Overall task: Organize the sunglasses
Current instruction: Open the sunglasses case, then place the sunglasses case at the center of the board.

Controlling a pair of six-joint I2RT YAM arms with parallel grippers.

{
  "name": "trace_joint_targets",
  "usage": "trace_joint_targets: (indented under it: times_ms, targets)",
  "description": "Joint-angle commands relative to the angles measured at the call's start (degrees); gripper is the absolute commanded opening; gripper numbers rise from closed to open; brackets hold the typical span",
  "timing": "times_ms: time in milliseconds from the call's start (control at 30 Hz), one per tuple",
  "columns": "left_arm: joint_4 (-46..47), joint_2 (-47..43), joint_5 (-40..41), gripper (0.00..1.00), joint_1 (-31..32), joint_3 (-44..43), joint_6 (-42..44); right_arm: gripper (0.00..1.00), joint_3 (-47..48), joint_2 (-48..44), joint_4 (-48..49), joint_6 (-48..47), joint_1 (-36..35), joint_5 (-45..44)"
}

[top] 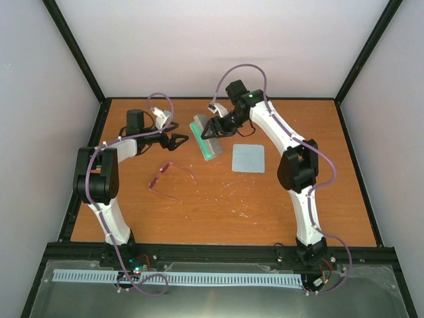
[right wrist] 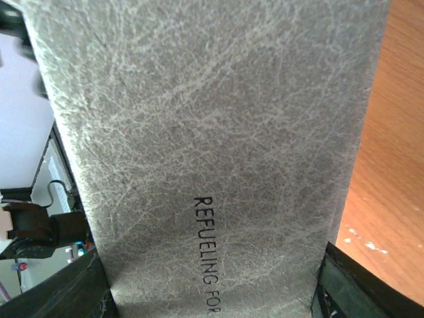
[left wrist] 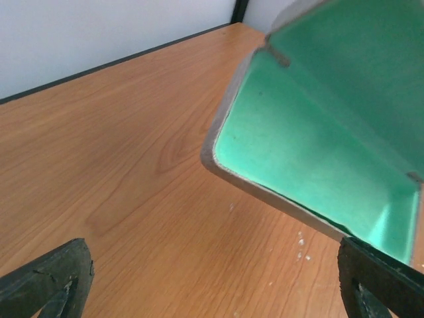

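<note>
My right gripper is clamped across the open grey glasses case, with its fingers pressed against both sides of the cracked grey shell. My left gripper stands wide apart and holds nothing, just beside the case's teal lining. The pink sunglasses lie on the wooden table, temple arms spread, nearer the bases than the left gripper and apart from the case. A blue-grey cloth lies right of the case.

From the centre of the table, we see the sunglasses lying at nine o'clock with temples unfolded, touched by neither gripper. The case sits at eleven o'clock, lid raised and teal lining showing, with the right gripper clamped on its grey lid. The left gripper hovers at the case's nine o'clock side, jaws spread. The blue-grey cloth lies flat at two o'clock.
</note>
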State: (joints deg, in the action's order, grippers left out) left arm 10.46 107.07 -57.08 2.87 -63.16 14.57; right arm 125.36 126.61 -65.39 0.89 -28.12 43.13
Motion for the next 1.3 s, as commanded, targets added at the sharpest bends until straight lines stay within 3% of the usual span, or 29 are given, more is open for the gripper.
trace_joint_targets:
  times_ms: [0, 667, 1267]
  targets:
    - [-4.59, -3.04, 2.28, 1.0, -2.61, -1.69, 2.32, 0.15, 4.69, 7.56, -1.29, -2.93, 1.98, 4.32]
    - [-5.62, -5.7, 3.49, 0.99, -3.42, -0.17, 1.88, 0.36, 0.15, 18.23, -1.77, -3.93, 6.3, 8.35]
    - [-5.26, -5.46, 3.77, 0.99, -3.48, 0.04, 1.69, 0.58, 0.52, 19.82, -2.03, -3.84, 6.68, 6.33]
